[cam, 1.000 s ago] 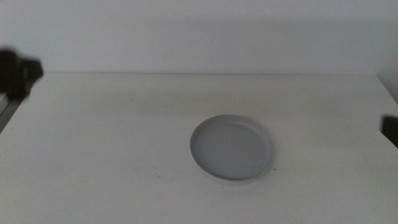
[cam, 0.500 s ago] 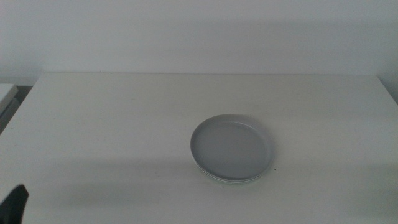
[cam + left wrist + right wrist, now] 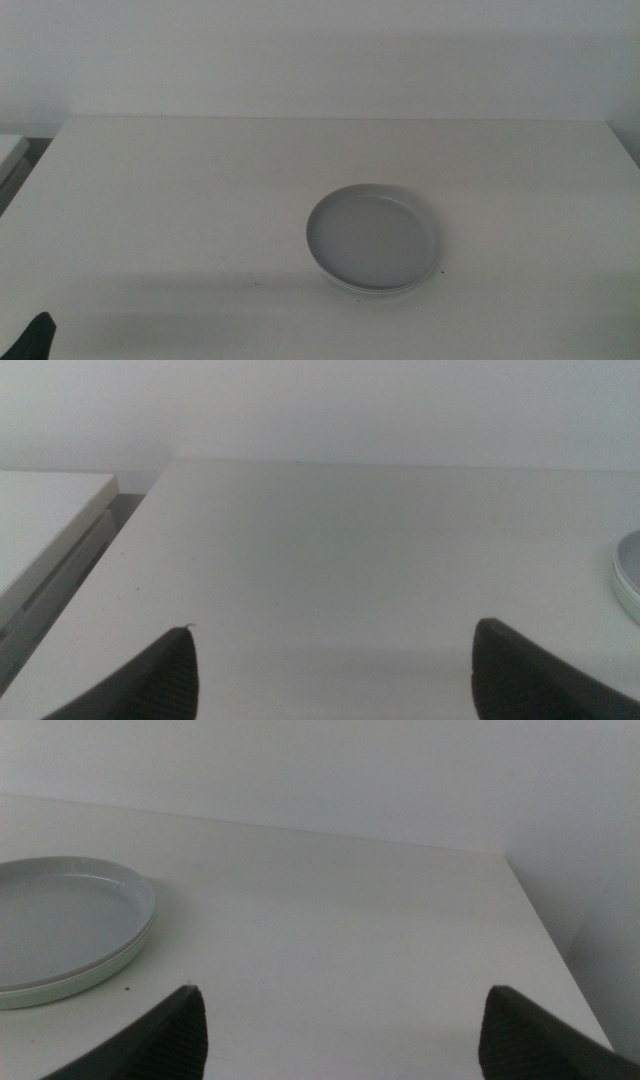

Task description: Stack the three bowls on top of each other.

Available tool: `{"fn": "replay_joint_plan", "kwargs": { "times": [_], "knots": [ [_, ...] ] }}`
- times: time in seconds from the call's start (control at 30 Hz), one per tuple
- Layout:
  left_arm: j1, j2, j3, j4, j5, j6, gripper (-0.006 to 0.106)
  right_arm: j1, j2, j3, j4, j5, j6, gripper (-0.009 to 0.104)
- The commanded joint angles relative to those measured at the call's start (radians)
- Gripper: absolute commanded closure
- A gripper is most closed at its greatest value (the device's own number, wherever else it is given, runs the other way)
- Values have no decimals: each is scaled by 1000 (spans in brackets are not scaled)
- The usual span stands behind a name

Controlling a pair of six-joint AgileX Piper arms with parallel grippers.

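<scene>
A single stack of bowls sits on the white tabletop (image 3: pixel 180 200), a little right of centre and toward the near side. The grey bowl (image 3: pixel 372 236) is on top, its low rim a full, unbroken circle. Under it only thin edges of the others peek out along the near side: in the right wrist view the pale green bowl (image 3: pixel 120 960) shows as a narrow band at the bottom of the stack, below the grey bowl (image 3: pixel 65 920), and whether the white bowl lies between them is too fine to tell. The stack stands well apart from every edge of the tabletop, with bare surface all round it: a wide stretch to the left, a broad strip behind it up to the far edge by the wall, and a narrower margin to the right edge. The left pincer (image 3: pixel 330 670) hangs low over the near left part of the tabletop, its two dark jaws set wide apart with nothing between them; in the middle view only a dark tip of the left pincer (image 3: pixel 32 338) shows at the near left corner. The edge of the stack (image 3: pixel 628 575) is just visible far off to its right. The right pincer (image 3: pixel 340 1030) waits near the right side, its jaws likewise spread wide and holding nothing, with the stack off to its left and the tabletop's right edge close on its other side.
</scene>
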State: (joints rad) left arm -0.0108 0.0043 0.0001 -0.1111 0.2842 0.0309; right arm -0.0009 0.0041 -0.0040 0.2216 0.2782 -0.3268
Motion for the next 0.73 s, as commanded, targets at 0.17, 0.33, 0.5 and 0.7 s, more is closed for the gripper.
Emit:
{"fn": "replay_joint_plan", "kwargs": {
  "times": [0.17,0.33,0.5,0.7],
  "knots": [
    [1,-4,0,9,-22,-5,7,-6,-4,4,-11,-17,-3,2],
    [1,-4,0,8,-22,-5,7,-6,-4,4,-9,-17,-3,2],
    [1,-4,0,36,-22,-3,7,-6,-4,4,-9,-17,-3,2],
    [1,-4,0,36,-28,-8,7,-6,-4,4,-9,-17,-3,2]
  ]
}}
